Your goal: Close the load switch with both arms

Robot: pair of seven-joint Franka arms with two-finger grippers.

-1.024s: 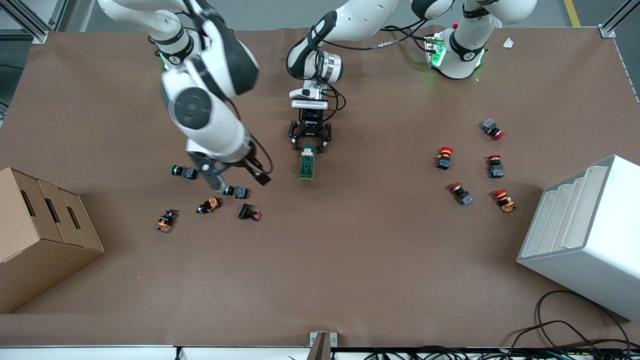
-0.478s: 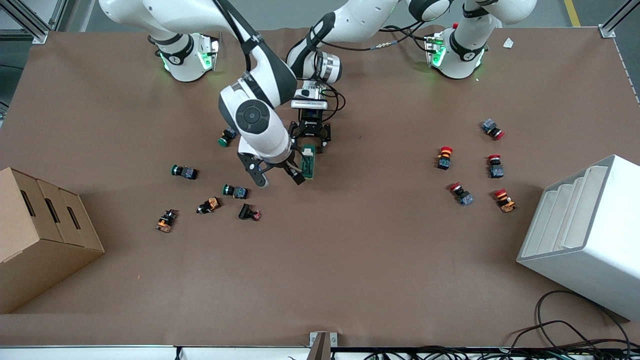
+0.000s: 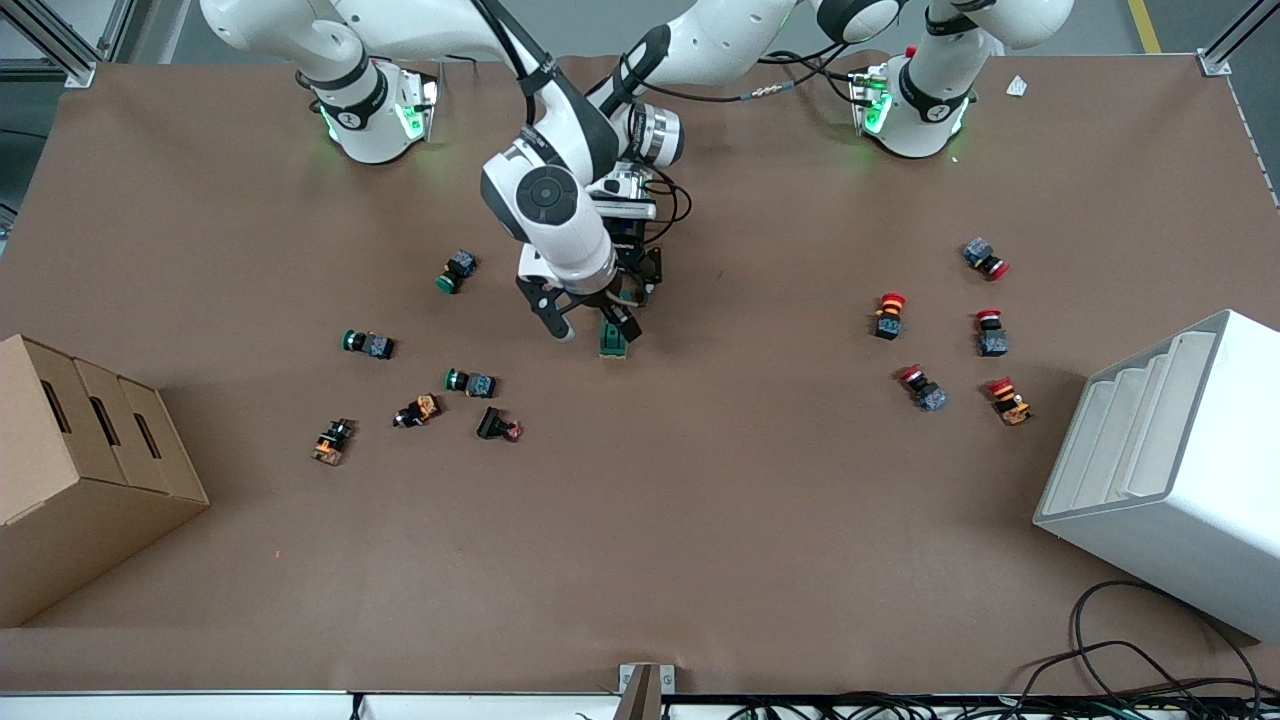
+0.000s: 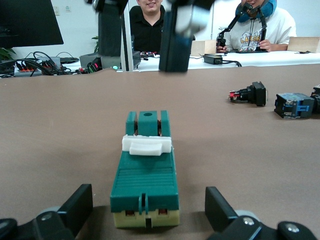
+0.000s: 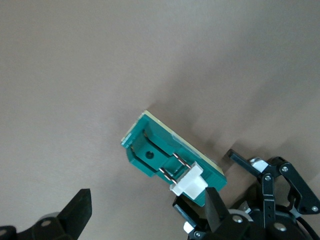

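Colours of the switch, grippers and surrounding parts on the brown table.
The load switch (image 4: 145, 180) was dark green with ribbed green top, a cream base edge and a white lever piece (image 4: 147, 145); seen in the right wrist view (image 5: 170, 157) it showed silver pins. Both the left gripper (image 4: 147, 210) and right gripper (image 5: 145, 212) had black fingers, on white arms (image 3: 545, 195) with black joint bands and green-lit bases. The table (image 3: 700, 520) was plain brown. At 9 o'clock of the switch lay green-capped push-buttons (image 3: 455, 271); at 3 o'clock, red-capped push-buttons (image 3: 889, 314) with blue or orange bodies. The cardboard box (image 3: 70, 470) was tan, the rack (image 3: 1175, 470) white.
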